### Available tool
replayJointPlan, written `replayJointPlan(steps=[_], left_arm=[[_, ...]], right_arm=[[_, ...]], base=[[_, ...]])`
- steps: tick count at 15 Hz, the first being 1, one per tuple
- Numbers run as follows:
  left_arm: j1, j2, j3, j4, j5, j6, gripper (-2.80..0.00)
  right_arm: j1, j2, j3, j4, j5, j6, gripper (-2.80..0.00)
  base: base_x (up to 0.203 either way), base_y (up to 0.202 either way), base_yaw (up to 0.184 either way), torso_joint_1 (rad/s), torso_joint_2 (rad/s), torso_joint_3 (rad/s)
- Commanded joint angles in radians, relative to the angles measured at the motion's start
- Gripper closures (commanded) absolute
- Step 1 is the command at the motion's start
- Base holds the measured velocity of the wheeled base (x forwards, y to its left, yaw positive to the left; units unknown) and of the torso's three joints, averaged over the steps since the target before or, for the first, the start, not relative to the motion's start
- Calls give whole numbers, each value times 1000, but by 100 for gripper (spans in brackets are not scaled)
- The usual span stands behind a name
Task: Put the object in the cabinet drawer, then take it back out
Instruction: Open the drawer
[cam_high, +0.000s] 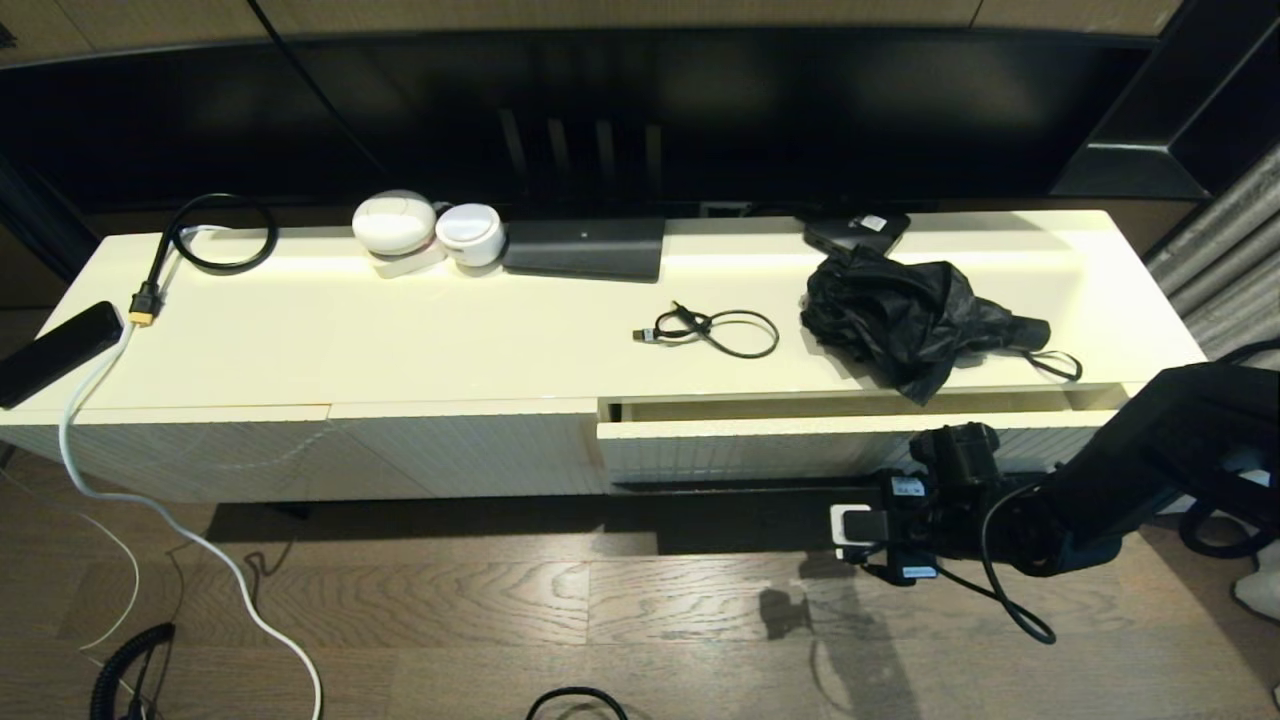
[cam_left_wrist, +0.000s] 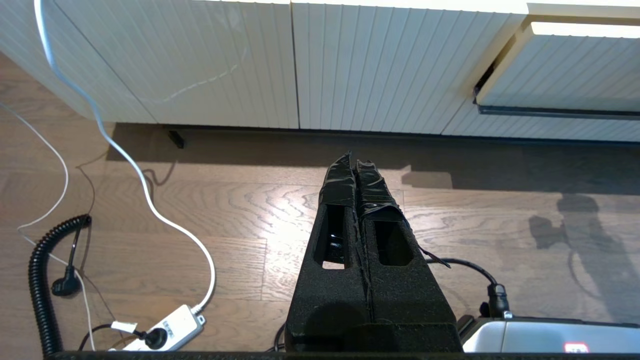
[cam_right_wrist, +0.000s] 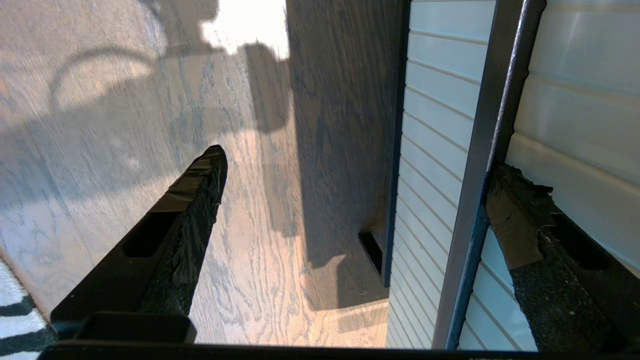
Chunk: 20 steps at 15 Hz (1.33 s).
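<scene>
One drawer stands slightly open on a low cream cabinet, with a robot gripper at its front.

The cabinet drawer (cam_high: 760, 445), on the cabinet's right half, is pulled out a little, showing a thin strip of its inside. The right gripper (cam_right_wrist: 350, 175) sits low at the drawer's ribbed front, jaws spread wide and holding nothing, one finger (cam_right_wrist: 520, 220) against the black handle strip (cam_right_wrist: 492, 125). A crumpled black umbrella (cam_high: 910, 315) lies on the cabinet top (cam_high: 400, 340) above the drawer. The left gripper (cam_left_wrist: 356, 162) hangs closed and empty over the wooden floor (cam_left_wrist: 240, 210).

Living room: TV (cam_high: 640, 110), low cabinet (cam_high: 400, 340)
</scene>
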Motion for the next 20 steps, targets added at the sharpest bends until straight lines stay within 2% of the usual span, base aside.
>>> replayJointPlan(steps=[1,13,20], left_arm=[[0,0,1,0,0,-1,0],[1,0,0,0,0,-1,0],[0,0,0,-1,0,-1,0]], right_arm=[[0,-2,42,-14,1,-8,-280],[1,-94,280,-115,1,1,-280],[2,-359,390,-110,46,23,-280]], base=[[0,0,0,0,0,0],[0,0,0,0,0,0],[0,0,0,0,0,0]])
